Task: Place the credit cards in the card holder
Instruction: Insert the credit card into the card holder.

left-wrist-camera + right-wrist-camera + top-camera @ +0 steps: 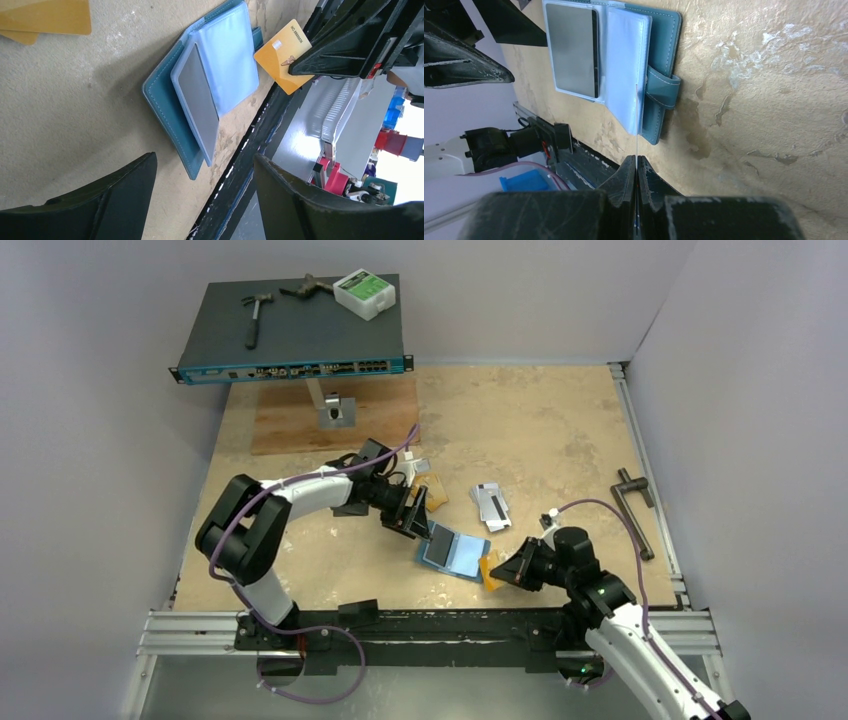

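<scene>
The teal card holder lies open on the table, pale glossy pockets up, with a silver-grey credit card in its left pocket. My left gripper hovers just behind it, open, nothing between its fingers. My right gripper is shut on an orange-gold credit card at the holder's right edge. In the right wrist view that card shows edge-on by the strap side of the holder. More orange cards and silver ones lie behind.
A network switch stands raised at the back left, carrying a hammer and a white box. Under it lies a wooden board with a metal bracket. A black lever rests near the right rail.
</scene>
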`<state>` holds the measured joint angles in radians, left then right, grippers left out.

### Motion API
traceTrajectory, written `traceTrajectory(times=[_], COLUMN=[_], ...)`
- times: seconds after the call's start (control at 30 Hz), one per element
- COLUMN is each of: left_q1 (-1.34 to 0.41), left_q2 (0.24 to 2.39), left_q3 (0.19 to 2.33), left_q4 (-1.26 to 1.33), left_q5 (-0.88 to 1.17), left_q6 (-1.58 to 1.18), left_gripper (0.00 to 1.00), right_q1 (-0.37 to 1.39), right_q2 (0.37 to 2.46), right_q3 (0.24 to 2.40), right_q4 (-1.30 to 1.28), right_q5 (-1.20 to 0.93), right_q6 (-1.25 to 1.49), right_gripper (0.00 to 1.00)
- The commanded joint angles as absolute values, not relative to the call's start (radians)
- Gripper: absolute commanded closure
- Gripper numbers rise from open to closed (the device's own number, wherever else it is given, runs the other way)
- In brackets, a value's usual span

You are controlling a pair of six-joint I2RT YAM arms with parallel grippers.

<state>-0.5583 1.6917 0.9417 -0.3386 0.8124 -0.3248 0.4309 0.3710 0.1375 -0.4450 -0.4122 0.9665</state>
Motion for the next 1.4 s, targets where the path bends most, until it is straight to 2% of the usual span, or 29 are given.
traceTrajectory(times=[0.0, 0.67, 1.37], left_q1=[-0.568, -0.571, -0.571], left_q2=[1.718, 1.733, 1.735], left_q3=[0.939, 0.956, 0.969], left_q4=[-0.309, -0.343, -0.355], left_q5=[0.845, 0.816, 0.821], left_q6=[-0.331, -0.318, -0.318], left_gripper=[0.32, 0.47, 0.49], right_q1=[0.43, 0.429, 0.429], right_q2=[0.392, 0.378, 0.395], right_q3=[0.134, 0.199, 0.239], right_q4=[-0.449, -0.531, -0.498], right_q5=[-0.435, -0.424, -0.472], right_q6=[0.926, 0.887, 0.874], right_gripper=[1.0, 1.0, 1.0])
